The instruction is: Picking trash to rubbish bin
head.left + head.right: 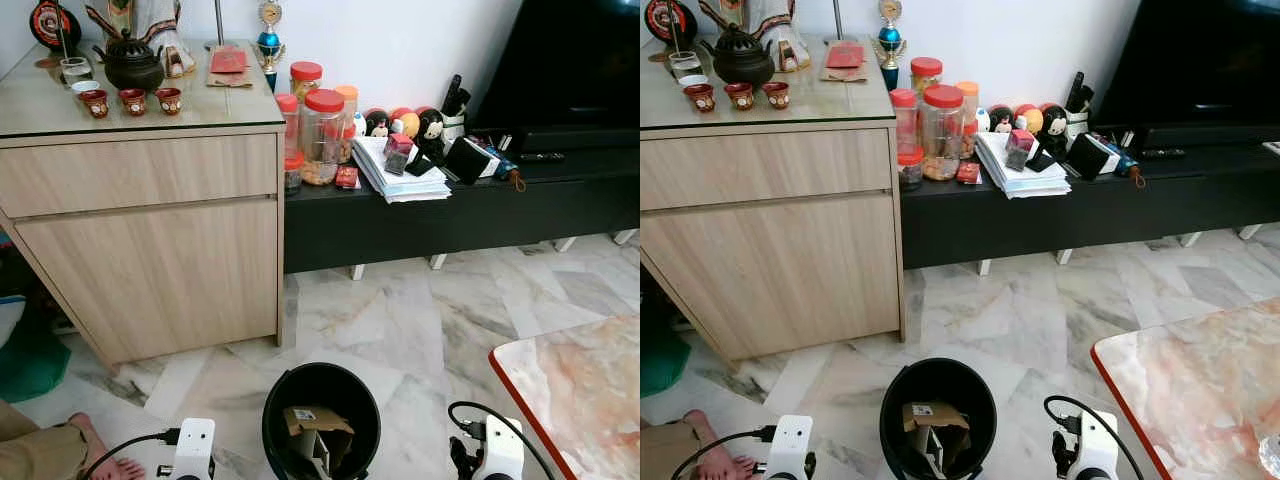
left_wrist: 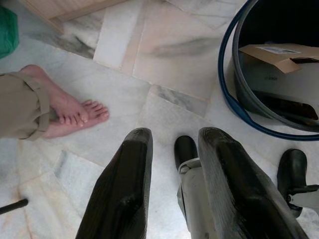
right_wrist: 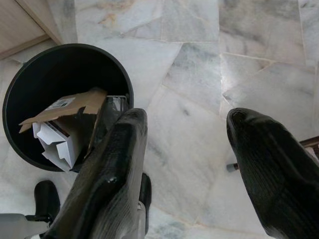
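**A:** head cam first, what've we got?

**B:** black rubbish bin [image 1: 321, 420] on the marble floor [image 1: 400, 320], dead centre between the two wrists. Brown cardboard trash [image 1: 318, 425] is already inside. Wooden cabinet [image 1: 150, 220] behind it, red-lidded jars [image 1: 322, 135] on the low black shelf [image 1: 450, 215].

**A:** left wrist cam?

**B:** left gripper [image 2: 172, 164] has its fingers spread apart, holding nothing. The bin sits off past one finger; a person's bare foot [image 2: 70, 112] lies beyond the other.

**A:** right wrist?

**B:** right gripper [image 3: 187, 149] gapes wide, empty too, only floor between the fingers. The bin, cardboard and white packaging [image 3: 60, 142] inside, is just beside one finger's tip.
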Available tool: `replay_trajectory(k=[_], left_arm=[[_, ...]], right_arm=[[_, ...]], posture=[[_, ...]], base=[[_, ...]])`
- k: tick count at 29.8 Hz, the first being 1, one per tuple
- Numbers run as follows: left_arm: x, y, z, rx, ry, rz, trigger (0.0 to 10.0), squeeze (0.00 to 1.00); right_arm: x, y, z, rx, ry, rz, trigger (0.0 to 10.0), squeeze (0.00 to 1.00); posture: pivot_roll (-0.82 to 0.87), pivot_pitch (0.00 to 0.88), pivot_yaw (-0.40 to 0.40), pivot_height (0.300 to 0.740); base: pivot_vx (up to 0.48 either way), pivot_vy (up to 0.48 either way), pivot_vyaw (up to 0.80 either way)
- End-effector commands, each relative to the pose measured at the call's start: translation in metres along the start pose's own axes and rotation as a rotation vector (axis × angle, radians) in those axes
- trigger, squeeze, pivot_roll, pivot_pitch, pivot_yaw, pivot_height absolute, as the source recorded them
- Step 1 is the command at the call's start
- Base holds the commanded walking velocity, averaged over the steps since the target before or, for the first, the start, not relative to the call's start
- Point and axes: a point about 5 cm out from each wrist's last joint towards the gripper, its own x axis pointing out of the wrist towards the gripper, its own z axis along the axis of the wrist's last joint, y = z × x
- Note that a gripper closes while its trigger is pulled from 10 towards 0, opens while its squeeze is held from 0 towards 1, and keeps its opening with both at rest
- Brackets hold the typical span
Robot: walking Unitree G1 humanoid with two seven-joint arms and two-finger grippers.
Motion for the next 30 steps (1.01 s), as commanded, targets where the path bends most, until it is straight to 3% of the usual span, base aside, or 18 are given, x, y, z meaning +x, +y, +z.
replay_trajectory(k=[1,30], left_arm=[[-0.001,-0.003,-0.001,0.011,0.005,-0.013,10.0,0.0],[0.0,-0.007,0.004,0.001,-0.016,-0.021,10.0,0.0]], right_arm=[[-0.001,-0.002,-0.001,0.013,-0.001,-0.009,10.0,0.0],[0.002,-0.001,0.01,0.013,-0.044,0.0,10.0,0.0]], posture=[[0.1,0.0,-0.118,0.74],[0.1,0.0,-0.122,0.74]], base=[[-0.259,0.0,0.0],[-0.298,0.0,0.0]])
